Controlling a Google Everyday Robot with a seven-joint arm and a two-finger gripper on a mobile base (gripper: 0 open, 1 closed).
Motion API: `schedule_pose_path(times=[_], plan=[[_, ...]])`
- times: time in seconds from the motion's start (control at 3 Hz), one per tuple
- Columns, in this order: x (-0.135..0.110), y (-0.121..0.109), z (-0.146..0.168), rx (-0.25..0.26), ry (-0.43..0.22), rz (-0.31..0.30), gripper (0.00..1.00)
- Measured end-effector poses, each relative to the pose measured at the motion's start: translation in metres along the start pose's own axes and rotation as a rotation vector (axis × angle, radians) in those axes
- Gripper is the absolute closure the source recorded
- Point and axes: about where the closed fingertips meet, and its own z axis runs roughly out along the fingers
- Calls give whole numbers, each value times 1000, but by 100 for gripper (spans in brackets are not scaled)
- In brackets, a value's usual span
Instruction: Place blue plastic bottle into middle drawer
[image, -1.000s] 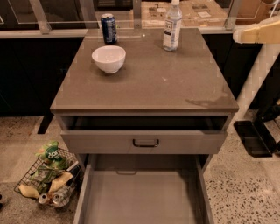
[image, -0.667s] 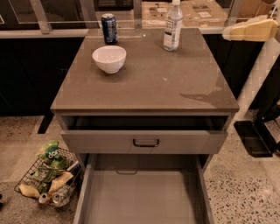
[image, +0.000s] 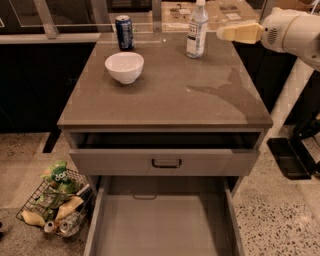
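Note:
The blue plastic bottle (image: 197, 31), clear with a white cap and a white-and-blue label, stands upright at the back right of the cabinet top (image: 170, 100). My gripper (image: 220, 34), cream-coloured on a white arm, hangs to the right of the bottle at about label height, pointing left at it, a short gap away and holding nothing. The middle drawer (image: 160, 225) is pulled far out at the bottom of the view, with its grey floor bare.
A dark blue drink can (image: 124, 32) stands at the back left and a white bowl (image: 124, 66) in front of it. A drawer front with a black handle (image: 165, 163) is slightly open above the middle drawer. A wire basket of trash (image: 57, 205) sits on the floor at left.
My gripper has moved left across the right edge of the cabinet top, closing in on the bottle. The bottle, can, bowl and drawers have not moved.

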Motion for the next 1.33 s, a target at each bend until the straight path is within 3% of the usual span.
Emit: schedule_pose_path(times=[0.67, 1.0, 1.33], plan=[[20, 7, 117, -26, -14, 103, 0], [20, 8, 120, -27, -14, 102, 0], [33, 5, 145, -9, -8, 85, 0]])
